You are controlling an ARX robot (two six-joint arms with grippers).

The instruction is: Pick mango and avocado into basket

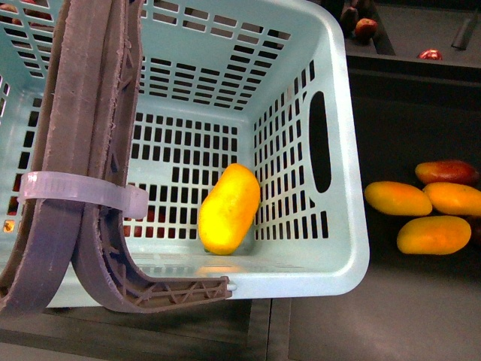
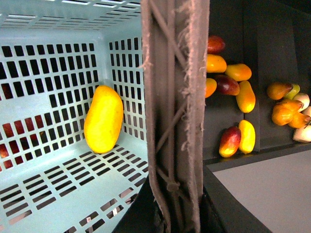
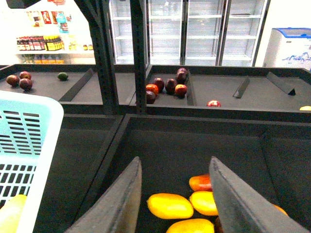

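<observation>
Since it lies already inside the light teal slotted plastic basket (image 1: 350, 233), tilted against a wall near one corner, the smooth oblong bright yellow mango (image 1: 229, 209) needs no new hold; judged firm, fairly heavy, slick-skinned, bruisable, best taken across its middle. Small dark green oval avocado (image 3: 62, 76): probably the one wanted, resting on the rear tier of the dark grey desk (image 3: 204, 141); likely firm, prone to roll, best gripped across its short axis. Right gripper (image 3: 175, 161): fingers apart, empty, above loose yellow-orange mangoes (image 3: 170, 206). Left gripper: state cannot be told; the brown-grey basket handle (image 2: 172, 121) fills its view.
</observation>
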